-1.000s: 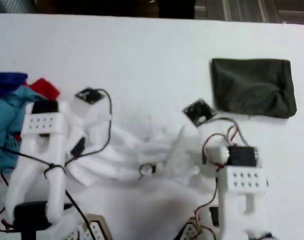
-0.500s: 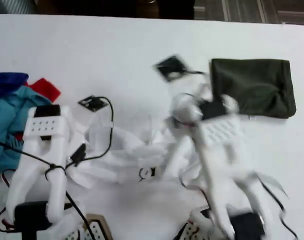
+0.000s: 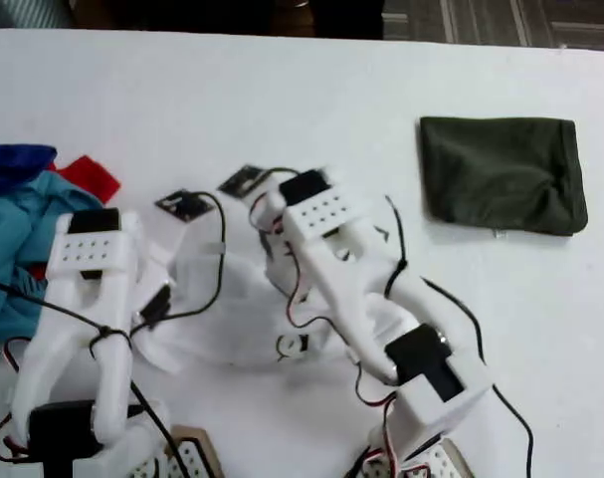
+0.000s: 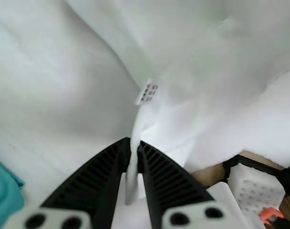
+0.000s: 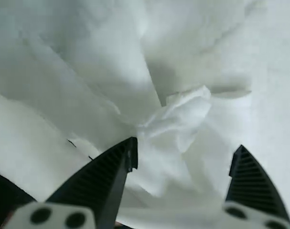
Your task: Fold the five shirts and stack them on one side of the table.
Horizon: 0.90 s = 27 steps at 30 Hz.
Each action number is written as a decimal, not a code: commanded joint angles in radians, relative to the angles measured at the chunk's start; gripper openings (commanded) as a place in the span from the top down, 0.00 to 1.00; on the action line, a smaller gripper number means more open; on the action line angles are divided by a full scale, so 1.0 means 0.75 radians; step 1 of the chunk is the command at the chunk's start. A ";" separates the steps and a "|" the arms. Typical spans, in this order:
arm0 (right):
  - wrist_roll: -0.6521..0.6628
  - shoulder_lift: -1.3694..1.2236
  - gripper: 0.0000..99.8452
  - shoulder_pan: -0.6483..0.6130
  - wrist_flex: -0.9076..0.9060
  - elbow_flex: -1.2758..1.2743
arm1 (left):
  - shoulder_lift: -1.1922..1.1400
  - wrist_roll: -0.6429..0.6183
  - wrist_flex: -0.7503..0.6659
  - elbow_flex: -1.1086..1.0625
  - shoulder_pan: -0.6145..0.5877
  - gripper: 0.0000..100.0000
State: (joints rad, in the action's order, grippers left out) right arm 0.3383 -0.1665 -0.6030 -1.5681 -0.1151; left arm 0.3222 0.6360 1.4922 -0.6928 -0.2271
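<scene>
A crumpled white shirt [image 3: 232, 324] lies at the table's front middle. My left gripper [image 4: 134, 145] is shut on a thin fold of the white shirt [image 4: 183, 57], close to its small label [image 4: 148, 91]. My right gripper [image 5: 185, 155] stands open just over a bunched ridge of the same shirt [image 5: 178, 124], one finger on each side of it. In the high view the right arm [image 3: 326, 224] leans leftward across the shirt, close to the left arm [image 3: 88, 259]. A folded dark green shirt [image 3: 503, 174] lies at the back right.
A heap of teal [image 3: 13, 239], blue [image 3: 13, 161] and red [image 3: 91, 175] shirts sits at the left edge. Cables [image 3: 218, 249] loop over the white shirt. The arm bases [image 3: 421, 398] stand at the front edge. Bare tabletop [image 3: 282, 90] spans the back.
The right arm swung from the front right up toward the green shirt, then left, and now sits over the white shirt. The left arm barely moved.
</scene>
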 commanded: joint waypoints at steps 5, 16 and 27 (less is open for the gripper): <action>0.004 -0.095 0.69 -0.013 0.007 0.014 | 0.045 -0.004 -0.045 0.007 0.012 0.97; -0.010 -0.111 0.69 0.056 0.062 0.020 | 0.045 -0.252 -0.082 0.007 -0.033 0.97; -0.110 -0.218 0.71 0.036 0.165 0.020 | 0.045 -0.646 -0.252 0.007 -0.248 0.97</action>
State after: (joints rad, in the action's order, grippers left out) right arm 0.2631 -0.3168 -0.5554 -1.4515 -0.1135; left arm 0.3222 0.1573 1.3203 -0.6928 -0.3928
